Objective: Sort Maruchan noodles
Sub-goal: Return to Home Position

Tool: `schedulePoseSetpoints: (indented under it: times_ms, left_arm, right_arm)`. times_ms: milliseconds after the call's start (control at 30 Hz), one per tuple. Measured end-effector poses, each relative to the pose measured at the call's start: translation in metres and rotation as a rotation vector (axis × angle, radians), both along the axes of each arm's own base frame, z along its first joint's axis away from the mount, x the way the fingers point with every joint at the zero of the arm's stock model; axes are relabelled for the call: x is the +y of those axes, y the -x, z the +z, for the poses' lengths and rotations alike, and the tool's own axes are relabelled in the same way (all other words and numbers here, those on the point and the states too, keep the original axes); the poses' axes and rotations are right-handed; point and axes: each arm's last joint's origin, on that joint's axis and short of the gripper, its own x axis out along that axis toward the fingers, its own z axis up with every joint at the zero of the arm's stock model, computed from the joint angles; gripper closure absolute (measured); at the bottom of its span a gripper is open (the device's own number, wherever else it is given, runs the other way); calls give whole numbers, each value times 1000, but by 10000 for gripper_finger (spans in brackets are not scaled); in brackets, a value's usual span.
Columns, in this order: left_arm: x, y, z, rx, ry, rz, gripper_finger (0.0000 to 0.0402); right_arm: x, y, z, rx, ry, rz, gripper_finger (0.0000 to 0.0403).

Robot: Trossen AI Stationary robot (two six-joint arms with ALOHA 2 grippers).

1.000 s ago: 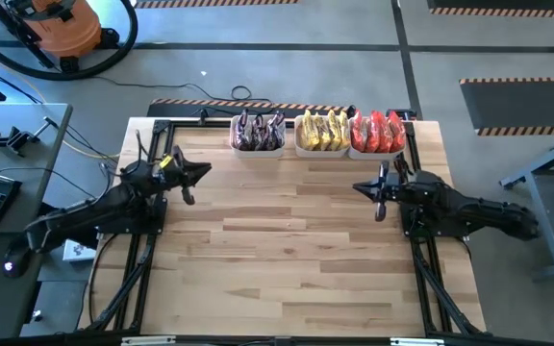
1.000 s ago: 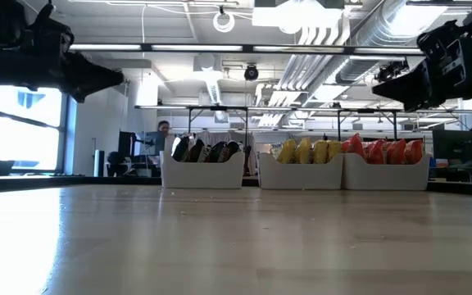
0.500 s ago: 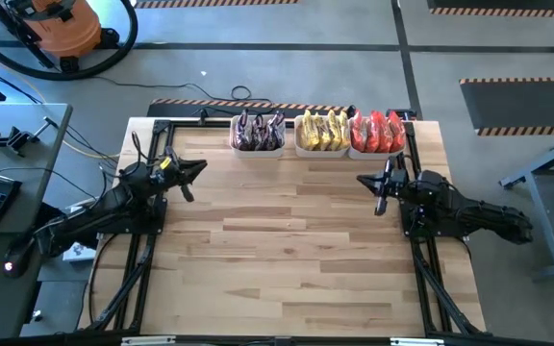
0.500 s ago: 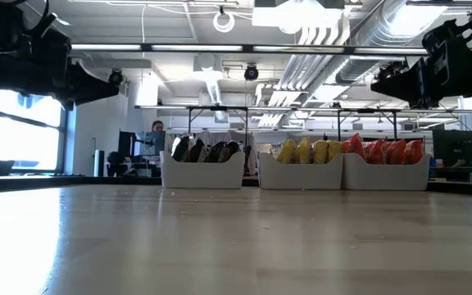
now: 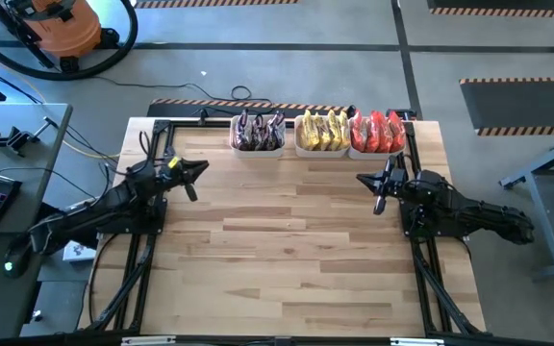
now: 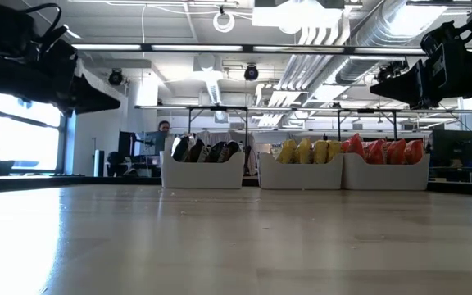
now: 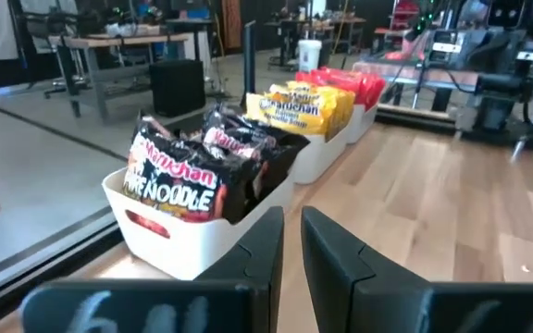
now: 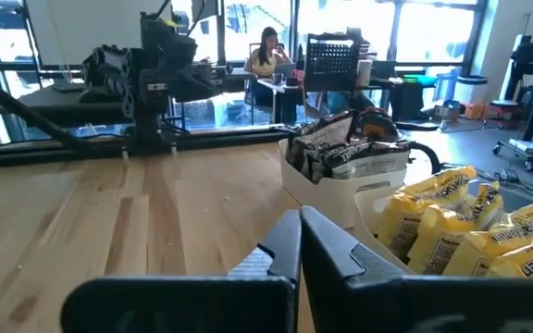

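Maruchan noodles (image 5: 321, 132), the crinkly flat plastic ramen packets in dark, yellow and red, sit sorted by colour in white rectangular plastic bins (image 5: 258, 148) at the far edge of the pale wooden worktop (image 5: 287, 250). From above, the left tool (image 5: 195, 178) and right tool (image 5: 373, 190) hang well clear. Low cam: packets stick up above the bins, so imo a low swing could clip one out. Left wrist cam: fingers (image 7: 266, 250) nearly pressed together, nothing pinched. Right wrist cam: pressed together, empty too.
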Motion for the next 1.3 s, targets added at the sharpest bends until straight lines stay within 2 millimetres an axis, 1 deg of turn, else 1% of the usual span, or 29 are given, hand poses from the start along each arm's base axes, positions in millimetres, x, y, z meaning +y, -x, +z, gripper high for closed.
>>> schedulePoseSetpoints:
  times_ms: [67,267,400,500,1300]
  left_arm:
    - [0,-1,-1,4,20,-1,367]
    - [1,-2,-4,-57,180,16,367]
    - [1,-2,-4,-168,365,40,367]
    - [1,-2,-4,-215,443,51,367]
    - [1,-2,-4,-224,460,53,367]
  right_arm:
    - [0,0,0,0,-1,0,403]
    - [0,0,0,0,0,0,402]
    - [0,0,0,0,0,0,402]
    - [0,0,0,0,0,0,402]
    - [0,0,0,1,0,0,402]
